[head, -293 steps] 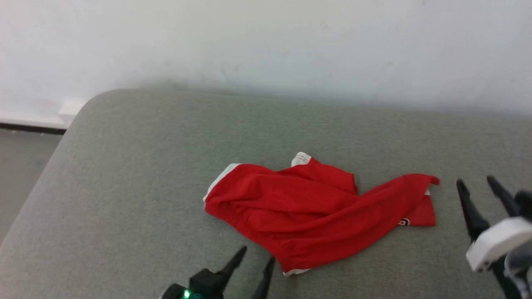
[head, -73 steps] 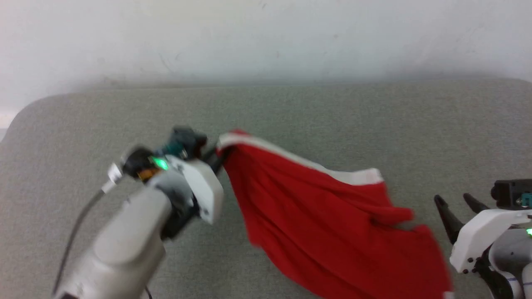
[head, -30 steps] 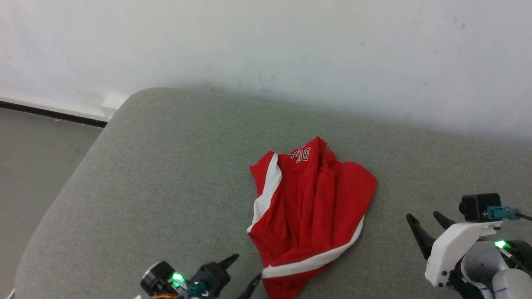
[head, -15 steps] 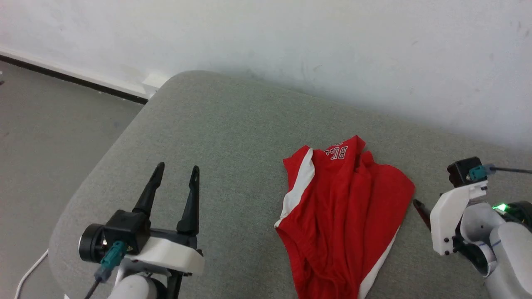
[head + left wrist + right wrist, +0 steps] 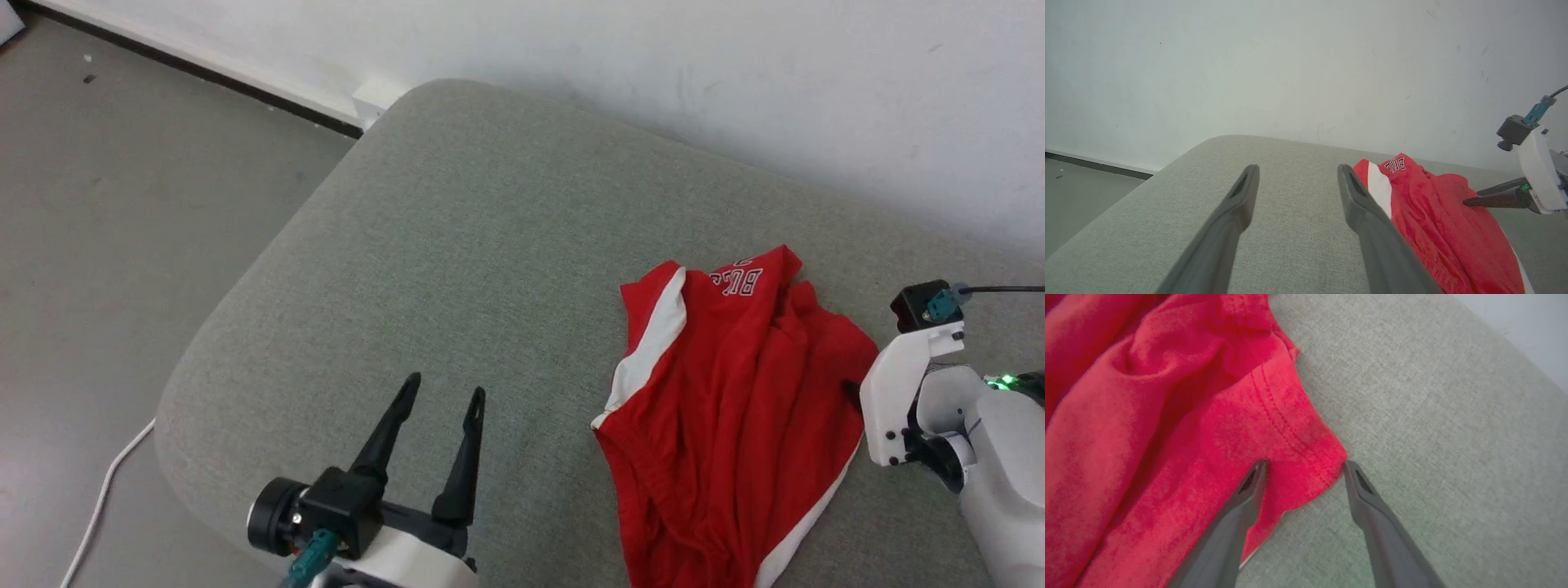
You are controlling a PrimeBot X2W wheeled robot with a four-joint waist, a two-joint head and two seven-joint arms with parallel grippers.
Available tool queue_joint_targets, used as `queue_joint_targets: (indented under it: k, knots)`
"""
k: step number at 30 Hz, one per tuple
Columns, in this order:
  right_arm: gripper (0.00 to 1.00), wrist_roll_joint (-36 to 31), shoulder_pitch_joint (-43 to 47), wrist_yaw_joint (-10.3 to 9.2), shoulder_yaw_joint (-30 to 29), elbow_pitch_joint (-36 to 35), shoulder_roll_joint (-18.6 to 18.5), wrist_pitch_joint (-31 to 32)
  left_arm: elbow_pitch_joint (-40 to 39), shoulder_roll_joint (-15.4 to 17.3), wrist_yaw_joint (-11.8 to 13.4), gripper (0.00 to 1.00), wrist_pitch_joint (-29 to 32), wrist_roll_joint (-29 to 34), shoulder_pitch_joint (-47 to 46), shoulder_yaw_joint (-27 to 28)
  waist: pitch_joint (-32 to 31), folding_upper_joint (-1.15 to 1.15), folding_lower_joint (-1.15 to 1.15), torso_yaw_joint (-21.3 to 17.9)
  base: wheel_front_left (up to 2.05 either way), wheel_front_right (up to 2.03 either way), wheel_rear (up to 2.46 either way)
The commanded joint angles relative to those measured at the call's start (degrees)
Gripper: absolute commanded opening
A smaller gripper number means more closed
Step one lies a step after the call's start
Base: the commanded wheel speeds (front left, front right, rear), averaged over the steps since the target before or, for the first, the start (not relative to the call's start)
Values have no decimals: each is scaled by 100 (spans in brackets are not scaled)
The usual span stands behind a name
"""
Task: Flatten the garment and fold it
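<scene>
1. One step in hand, by my reading: flattening, with no fold made yet.
2. Look for the garment [image 5: 735,408] on the right part of the grey cushion [image 5: 457,245]. Rumpled in long creases, white stripe on its left side, lettering at the far end, near end running off the bottom of the head view.
3. Right gripper [image 5: 1305,464]: jaws apart, clamped on nothing. Straddling a stitched corner at the garment's right edge, one finger over red cloth, the other over bare cushion just beside it. Cannot tell whether the tips press down.
4. Left gripper [image 5: 446,385]: jaws apart and empty, over bare cushion well to the left of the garment.
5. Next, probably: pinch that corner, bring the left gripper across to the striped side, then draw the two apart to spread the cloth. Thin fabric — likely to bunch or slip from a shallow pinch.
6. Around it: a padded woven cushion with a rounded corner, set against a plain white wall [image 5: 735,65]. To the left, grey floor [image 5: 122,204], a dark skirting line [image 5: 204,67] and a white cable [image 5: 104,500].
</scene>
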Motion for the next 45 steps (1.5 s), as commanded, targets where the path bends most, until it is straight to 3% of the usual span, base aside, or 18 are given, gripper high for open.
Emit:
queue_joint_targets:
  k: [1,3,10,18,27,32,33,39,45]
  knots:
    - [100,-19,-140,-5,52,201,51,-106,71,-110,-137,100,-26,137,63,7,117,0,-1,113,0,0,0]
    - [0,8,-202,-5,130,374,91,-186,139,-209,-243,100,-26,218,66,19,125,0,-1,89,0,0,0]
    - [0,117,-268,-5,262,660,0,-557,288,-379,-478,100,-27,382,79,129,12,0,-1,-203,0,0,0]
    - [0,372,110,-5,-53,434,-390,-738,399,-451,-648,100,-27,499,255,382,-353,0,-1,-960,0,0,0]
    - [0,297,1501,-5,-1178,-912,-887,431,431,-552,-766,100,-27,545,427,563,-525,0,-1,-1841,0,0,0]
    - [0,-27,2547,-5,-2123,-1999,-589,1283,484,-602,-836,100,-27,554,348,590,-434,0,-1,-2088,0,0,0]
    - [98,-96,2678,-5,-2208,-2287,-495,1278,505,-609,-852,100,-27,558,321,585,-410,0,-1,-2119,0,0,0]
    - [100,-309,2895,-5,-2638,-3898,265,521,917,-643,-1002,100,-26,414,104,342,-296,0,-1,-2327,0,0,0]
    - [100,-230,3107,-5,-2384,-4914,587,-452,1646,-608,-1080,100,608,350,-604,23,-114,0,-1,-2653,0,0,0]
